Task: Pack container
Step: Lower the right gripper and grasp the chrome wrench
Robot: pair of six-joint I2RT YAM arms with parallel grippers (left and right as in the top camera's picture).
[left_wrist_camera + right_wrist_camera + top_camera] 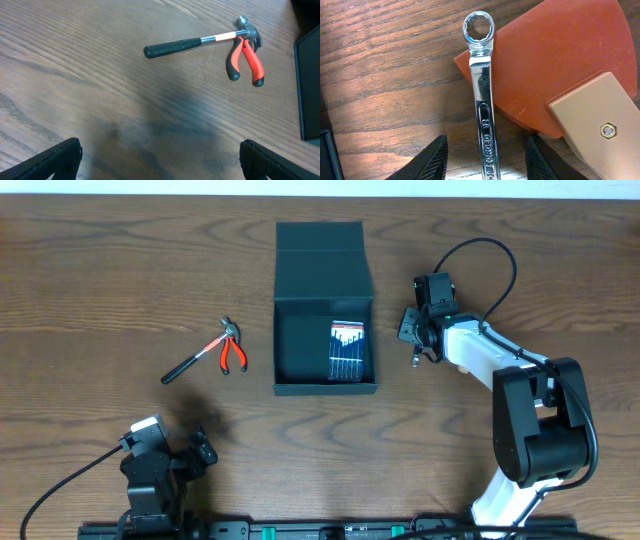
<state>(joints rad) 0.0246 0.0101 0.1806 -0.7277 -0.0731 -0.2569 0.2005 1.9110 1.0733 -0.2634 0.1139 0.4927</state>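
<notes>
The dark container [285, 350] stands open at the table's middle, its flap lid folded back. A pack of slim tools [347, 350] lies inside at the right. My right gripper [416, 342] is just right of the container. In the right wrist view it [486, 150] is open, with a chrome ring wrench [482, 90] lying on the table between its fingers, not touching them. My left gripper [165, 455] is open and empty near the front edge; it also shows in the left wrist view [160, 162]. The container's edge [307, 85] shows there at the right.
A black-handled hammer [195, 362] and red-handled pliers [234, 354] lie left of the container, touching at their heads; both show in the left wrist view, hammer [185, 45], pliers [245, 60]. An orange-brown pad with a beige handle [555, 60] lies under the wrench's ring end.
</notes>
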